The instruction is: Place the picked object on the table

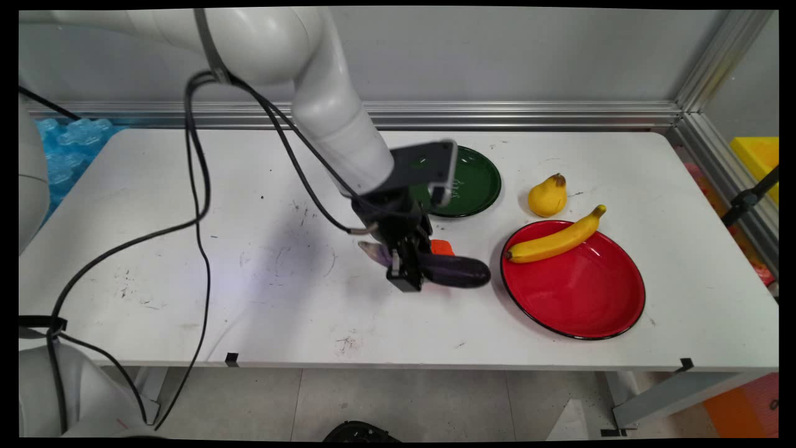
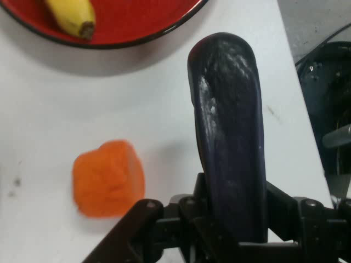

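Note:
A dark purple eggplant [image 1: 457, 271] is held up over the middle of the white table [image 1: 249, 298], and my gripper [image 1: 405, 269] is shut on it near its stem end. In the hand view the eggplant [image 2: 230, 142] runs up between the fingers toward the red plate [image 2: 131, 27]. A small orange piece [image 1: 442, 247] sits just behind the eggplant; the hand view shows that orange piece [image 2: 108, 178] lying to its left on the table.
A red plate [image 1: 578, 292] at the right carries a banana [image 1: 553, 241] across its far rim. A yellow pear [image 1: 548, 196] stands behind it. A green plate [image 1: 476, 180] lies behind the gripper. Black cables [image 1: 199, 224] hang over the table's left half.

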You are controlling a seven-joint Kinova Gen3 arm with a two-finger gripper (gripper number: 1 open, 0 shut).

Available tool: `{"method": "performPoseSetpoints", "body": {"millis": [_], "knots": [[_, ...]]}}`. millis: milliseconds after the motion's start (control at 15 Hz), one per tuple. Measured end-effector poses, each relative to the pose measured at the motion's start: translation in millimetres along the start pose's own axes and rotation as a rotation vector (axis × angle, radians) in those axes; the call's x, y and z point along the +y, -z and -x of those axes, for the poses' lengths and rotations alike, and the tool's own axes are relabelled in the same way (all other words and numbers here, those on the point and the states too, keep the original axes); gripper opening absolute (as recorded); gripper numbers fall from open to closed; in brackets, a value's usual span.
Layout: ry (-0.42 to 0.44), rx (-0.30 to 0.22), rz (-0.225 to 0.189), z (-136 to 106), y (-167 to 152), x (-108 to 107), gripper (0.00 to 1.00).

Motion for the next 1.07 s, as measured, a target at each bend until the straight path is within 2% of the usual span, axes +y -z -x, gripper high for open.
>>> {"method": "performPoseSetpoints", "body": {"millis": [600, 933, 1000, 1067], "knots": [[-0.002, -0.03, 0.018, -13, -75, 9, 0.0], [-0.011, -0.041, 0.02, -13, -96, 7, 0.0], [-0.014, -0.042, 0.02, -13, -99, 6, 1.0], [-0.016, -0.042, 0.02, -12, -101, 6, 1.0]]}}
